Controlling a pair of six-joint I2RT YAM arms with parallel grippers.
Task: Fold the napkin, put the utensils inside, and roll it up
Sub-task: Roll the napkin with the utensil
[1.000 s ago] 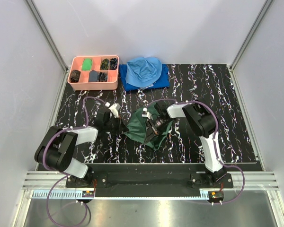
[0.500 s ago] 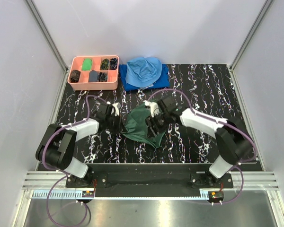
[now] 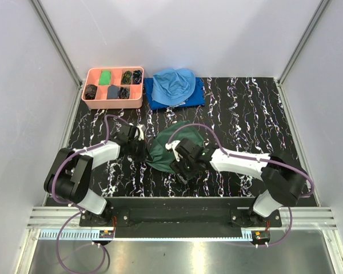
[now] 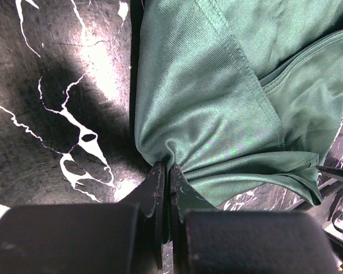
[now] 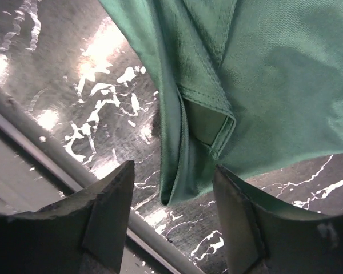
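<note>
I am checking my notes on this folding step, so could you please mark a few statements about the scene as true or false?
1. The left gripper is clamped on the edge of the napkin. True.
2. The right gripper is shut on the napkin. False: its jaws stand open, gripping nothing.
3. The napkin lies flat and fully spread. False: it is bunched and folded over.
4. A light blue cloth lies on a darker blue cloth. True.

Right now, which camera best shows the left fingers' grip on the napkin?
Left wrist: close up, left fingers shut on a bunched napkin edge. Top external shows it too small to judge. Right wrist shows only a hemmed corner seen between open right fingers.
</note>
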